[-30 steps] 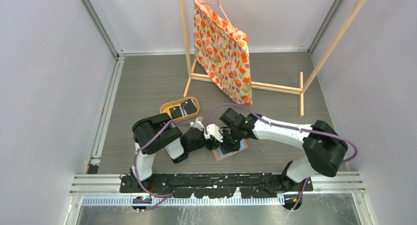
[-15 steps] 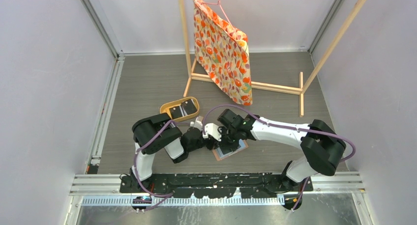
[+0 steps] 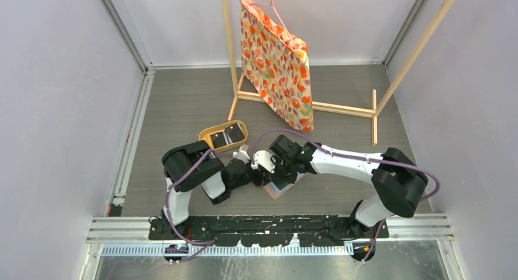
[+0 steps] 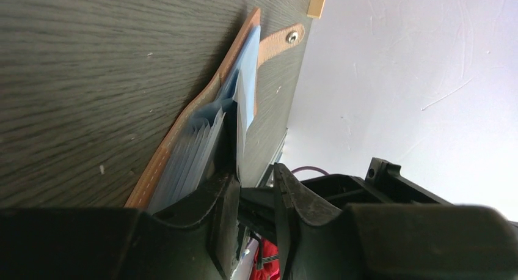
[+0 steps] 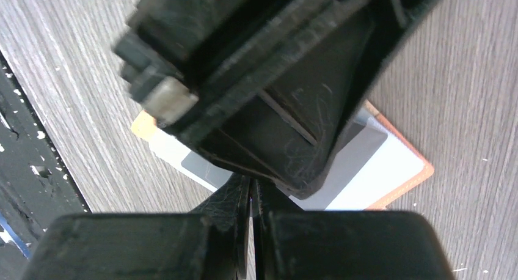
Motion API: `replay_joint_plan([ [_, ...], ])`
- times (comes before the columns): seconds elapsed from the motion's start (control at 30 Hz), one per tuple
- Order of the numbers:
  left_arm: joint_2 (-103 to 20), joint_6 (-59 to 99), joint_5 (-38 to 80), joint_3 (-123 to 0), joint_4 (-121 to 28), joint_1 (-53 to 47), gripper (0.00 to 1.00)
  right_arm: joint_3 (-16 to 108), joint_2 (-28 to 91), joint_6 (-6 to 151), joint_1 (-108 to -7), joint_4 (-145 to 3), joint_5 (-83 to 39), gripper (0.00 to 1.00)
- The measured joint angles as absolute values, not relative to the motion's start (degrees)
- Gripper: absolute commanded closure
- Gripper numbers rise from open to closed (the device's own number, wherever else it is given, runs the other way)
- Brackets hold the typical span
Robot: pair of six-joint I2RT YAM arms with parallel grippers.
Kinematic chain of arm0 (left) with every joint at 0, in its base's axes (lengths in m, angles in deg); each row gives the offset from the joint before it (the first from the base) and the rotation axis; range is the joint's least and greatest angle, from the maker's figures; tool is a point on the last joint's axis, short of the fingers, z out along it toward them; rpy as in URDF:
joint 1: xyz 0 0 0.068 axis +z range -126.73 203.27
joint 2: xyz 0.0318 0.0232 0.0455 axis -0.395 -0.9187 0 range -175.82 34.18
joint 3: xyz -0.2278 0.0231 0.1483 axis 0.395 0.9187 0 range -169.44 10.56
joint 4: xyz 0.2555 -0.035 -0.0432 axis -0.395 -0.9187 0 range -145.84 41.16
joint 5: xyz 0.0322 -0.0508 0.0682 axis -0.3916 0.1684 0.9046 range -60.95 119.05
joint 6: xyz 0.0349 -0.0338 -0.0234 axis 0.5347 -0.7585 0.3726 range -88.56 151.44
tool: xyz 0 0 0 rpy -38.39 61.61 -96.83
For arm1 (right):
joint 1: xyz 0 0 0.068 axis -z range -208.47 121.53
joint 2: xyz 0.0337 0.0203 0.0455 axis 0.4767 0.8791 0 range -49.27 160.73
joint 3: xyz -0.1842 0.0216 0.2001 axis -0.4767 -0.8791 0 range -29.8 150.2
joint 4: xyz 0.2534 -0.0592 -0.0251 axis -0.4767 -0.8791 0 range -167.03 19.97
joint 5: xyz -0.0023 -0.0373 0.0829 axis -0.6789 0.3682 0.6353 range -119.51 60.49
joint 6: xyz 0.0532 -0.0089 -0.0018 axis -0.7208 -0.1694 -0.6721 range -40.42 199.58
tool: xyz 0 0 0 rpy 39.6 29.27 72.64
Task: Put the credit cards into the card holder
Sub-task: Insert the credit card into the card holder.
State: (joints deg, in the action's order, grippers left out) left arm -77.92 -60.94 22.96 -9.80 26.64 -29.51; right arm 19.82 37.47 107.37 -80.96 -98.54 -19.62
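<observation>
Looks like I'm seating 1 card in the card holder, flat on the table. My left gripper stands slightly parted at it; right gripper pinched shut, empty. Next: push card home.

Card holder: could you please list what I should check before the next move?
1. Card holder open, slots showing: ok.
2. Card pushed fully into a slot: not ok, it stands above the slot edges.
3. Left claw clear of that card: cannot tell.
4. Right claw shut: ok.
5. Further cards ready in the tray: ok.
</observation>
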Motion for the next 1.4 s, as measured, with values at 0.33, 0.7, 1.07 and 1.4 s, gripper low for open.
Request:
replay_joint_plan([
  [0.33,-76.4,-60.5,23.0,-7.5,27.2,-29.0,0.67,20.3,38.2,105.1,-78.9,-98.8,-22.0,0.92],
  [0.7,-74.8,-59.6,22.9,-5.8,27.2,-28.7,0.66,20.9,38.6,102.3,-75.6,-98.5,-21.2,0.9],
  [1.07,-70.3,-57.0,23.4,-2.4,24.0,-28.5,0.82,23.0,37.8,97.1,-72.9,-99.0,-8.5,0.89],
  [1.4,-74.1,-57.3,24.0,-1.1,29.6,-28.5,0.91,26.0,45.5,88.6,-72.9,-97.0,-7.7,0.9],
])
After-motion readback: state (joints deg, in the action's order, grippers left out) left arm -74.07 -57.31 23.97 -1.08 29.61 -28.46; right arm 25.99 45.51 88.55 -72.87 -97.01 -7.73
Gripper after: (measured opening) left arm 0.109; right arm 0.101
